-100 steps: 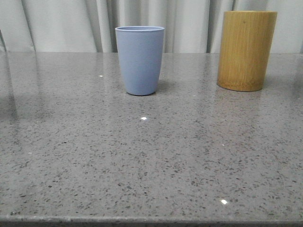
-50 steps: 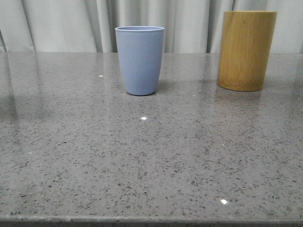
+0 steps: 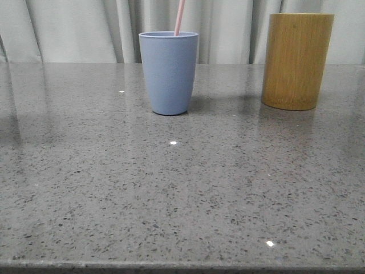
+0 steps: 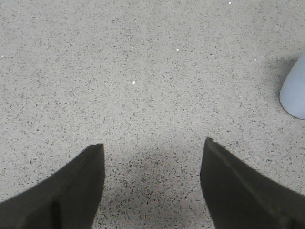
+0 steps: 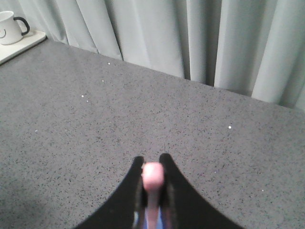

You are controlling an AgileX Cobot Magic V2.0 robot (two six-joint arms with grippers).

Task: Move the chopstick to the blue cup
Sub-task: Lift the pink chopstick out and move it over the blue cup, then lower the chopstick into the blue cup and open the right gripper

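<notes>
In the front view, the blue cup [image 3: 169, 72] stands upright near the top middle of the frame, on a gray speckled table [image 3: 182, 194]. A thin pink chopstick [image 3: 179, 17] pokes up out of the cup's mouth. It leans a little to the right and runs off the top edge of the frame. Its lower end is hidden by the cup wall, so how deep it sits cannot be told. A taller yellow-brown bamboo cup [image 3: 296, 60] stands at the upper right, well apart from the blue cup. Pale curtains [image 3: 74, 28] hang behind both.

In the right wrist view, the right claw [image 5: 152, 174] sits at the bottom middle of the frame. Its two dark fingers [image 5: 133, 191] are pressed close together with the pink chopstick [image 5: 153, 177] pinched between them. A bit of blue shows just under the fingers. A white mug [image 5: 12, 27] sits at the upper left corner of that frame.

In the left wrist view, the left claw [image 4: 152, 157] is wide open with nothing in it, with gray table between its two fingers. The edge of the blue cup [image 4: 295, 93] shows at the right side of the frame.
</notes>
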